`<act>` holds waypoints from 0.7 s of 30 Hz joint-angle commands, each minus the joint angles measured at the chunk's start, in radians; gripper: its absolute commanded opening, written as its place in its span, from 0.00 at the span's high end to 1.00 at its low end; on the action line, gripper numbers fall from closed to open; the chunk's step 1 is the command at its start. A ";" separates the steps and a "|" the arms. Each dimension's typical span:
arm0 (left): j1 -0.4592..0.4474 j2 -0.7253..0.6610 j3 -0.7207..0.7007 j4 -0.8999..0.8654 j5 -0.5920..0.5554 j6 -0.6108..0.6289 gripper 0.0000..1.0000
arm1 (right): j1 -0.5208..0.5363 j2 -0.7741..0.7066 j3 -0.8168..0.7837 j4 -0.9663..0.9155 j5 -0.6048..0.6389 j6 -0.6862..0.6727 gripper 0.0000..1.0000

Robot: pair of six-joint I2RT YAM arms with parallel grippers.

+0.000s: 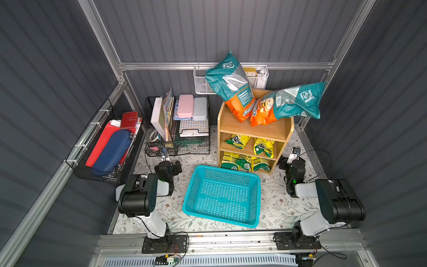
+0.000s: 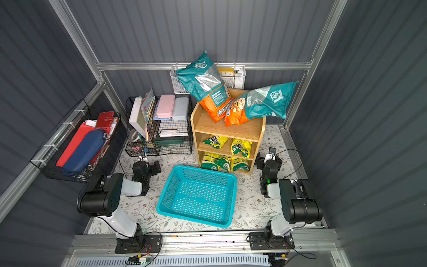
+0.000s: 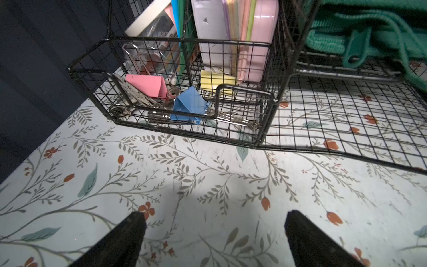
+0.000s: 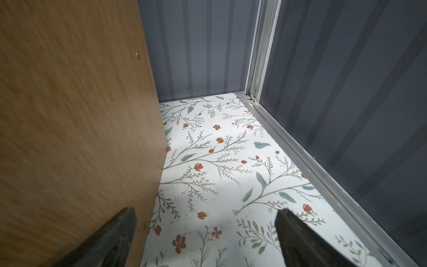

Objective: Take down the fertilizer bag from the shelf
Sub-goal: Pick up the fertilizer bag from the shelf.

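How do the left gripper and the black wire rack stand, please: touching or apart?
Apart. The left wrist view shows bare mat between the left gripper and the black wire rack.

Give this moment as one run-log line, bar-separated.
left end effector: open, empty, facing black wire rack | right end effector: open, empty, beside shelf | teal-orange bags: on shelf top, untouched

Left gripper [image 3: 216, 213] and right gripper [image 4: 206, 210] hover low, jaws spread wide

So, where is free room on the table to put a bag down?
Free: inside the empty teal basket; the floral mat between basket and right arm; the mat strip between shelf and right wall. Crowded: the shelf top and the black wire rack.
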 commanded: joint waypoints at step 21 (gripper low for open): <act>-0.018 -0.092 0.066 -0.200 0.005 0.020 0.01 | 0.009 -0.118 -0.048 -0.021 -0.021 0.001 0.01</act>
